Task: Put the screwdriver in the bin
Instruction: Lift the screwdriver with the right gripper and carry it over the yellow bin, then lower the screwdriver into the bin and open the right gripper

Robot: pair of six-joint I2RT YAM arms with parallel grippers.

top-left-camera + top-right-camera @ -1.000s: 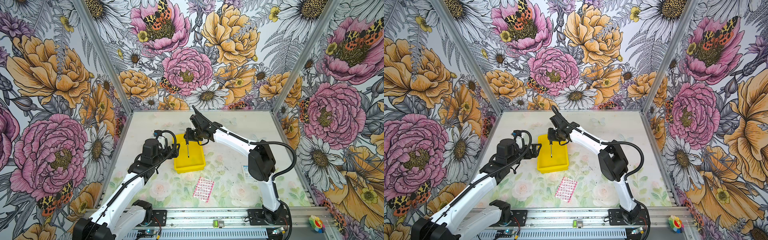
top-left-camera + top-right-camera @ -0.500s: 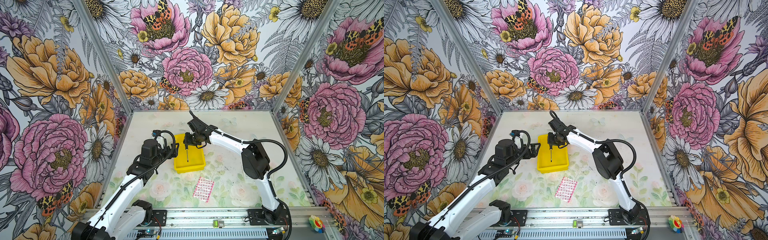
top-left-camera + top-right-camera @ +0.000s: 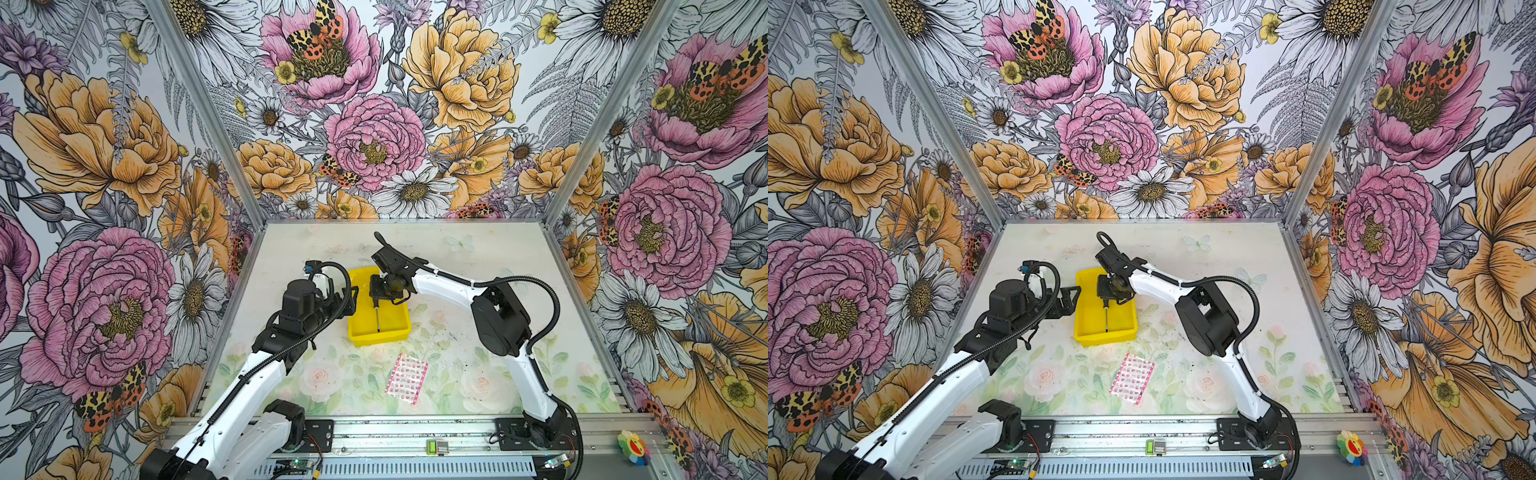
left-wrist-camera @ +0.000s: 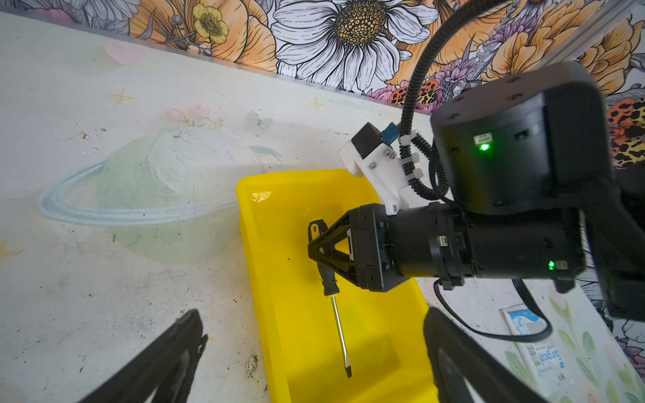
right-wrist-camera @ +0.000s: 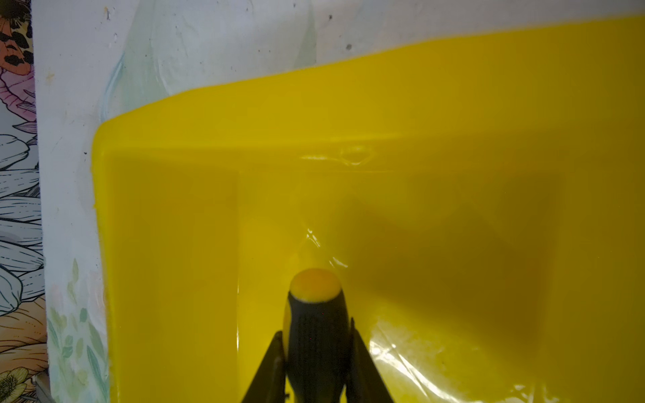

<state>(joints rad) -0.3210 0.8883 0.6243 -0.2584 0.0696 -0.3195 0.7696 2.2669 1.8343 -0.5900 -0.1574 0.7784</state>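
a small screwdriver, black handle with a yellow end cap and thin silver shaft, is clamped by its handle in the right gripper jaws, low inside a shallow, glossy bright yellow rectangular bin on the desk, shaft pointing toward the bin's near wall.

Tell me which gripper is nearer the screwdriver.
Right. The right gripper grips the screwdriver by its handle over the bin; the left gripper stands open beside the bin, not touching the screwdriver.

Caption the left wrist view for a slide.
The right gripper holds the screwdriver by its handle over the yellow bin.
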